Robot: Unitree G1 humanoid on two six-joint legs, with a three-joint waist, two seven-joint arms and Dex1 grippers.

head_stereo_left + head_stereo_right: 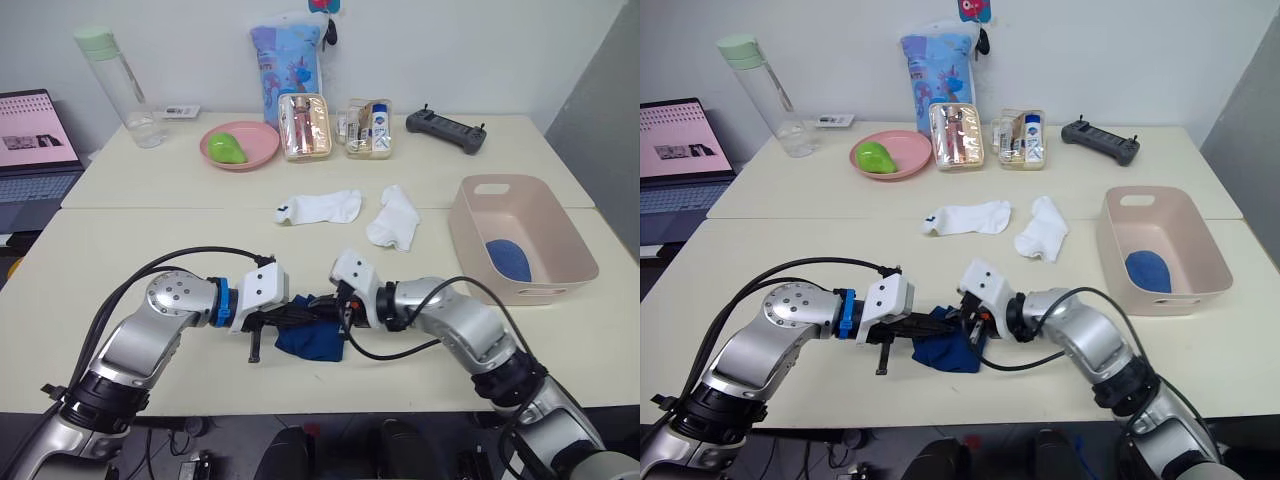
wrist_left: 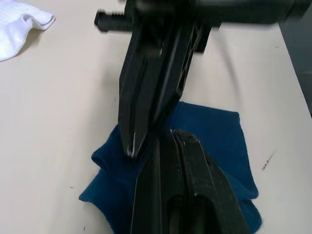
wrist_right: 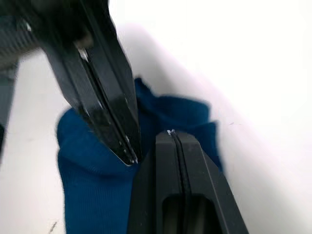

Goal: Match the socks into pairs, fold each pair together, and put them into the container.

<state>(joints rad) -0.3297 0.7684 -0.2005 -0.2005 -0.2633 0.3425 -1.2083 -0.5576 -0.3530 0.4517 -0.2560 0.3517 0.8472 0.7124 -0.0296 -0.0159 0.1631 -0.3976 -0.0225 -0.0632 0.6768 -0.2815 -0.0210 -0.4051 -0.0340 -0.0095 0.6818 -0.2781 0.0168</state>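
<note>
A royal blue sock (image 1: 312, 343) lies bunched at the front middle of the table. My left gripper (image 1: 300, 312) and right gripper (image 1: 327, 303) meet tip to tip right over it, both with fingers shut. In the left wrist view the left gripper (image 2: 171, 132) is held above the table at the blue sock (image 2: 214, 131); in the right wrist view the right gripper (image 3: 171, 132) does the same. I cannot tell whether any cloth is pinched. Two white socks (image 1: 320, 207) (image 1: 393, 220) lie further back. The pink container (image 1: 470, 240) stands at the right with a blue sock (image 1: 510, 260) inside.
Along the back stand a round pink bowl (image 1: 240, 146) holding a green object, a clear bottle (image 1: 115, 85), two clear pouches (image 1: 305, 127) (image 1: 367, 128), a blue bag (image 1: 288, 55) and a black controller (image 1: 446, 131). A laptop (image 1: 35, 140) sits at the far left.
</note>
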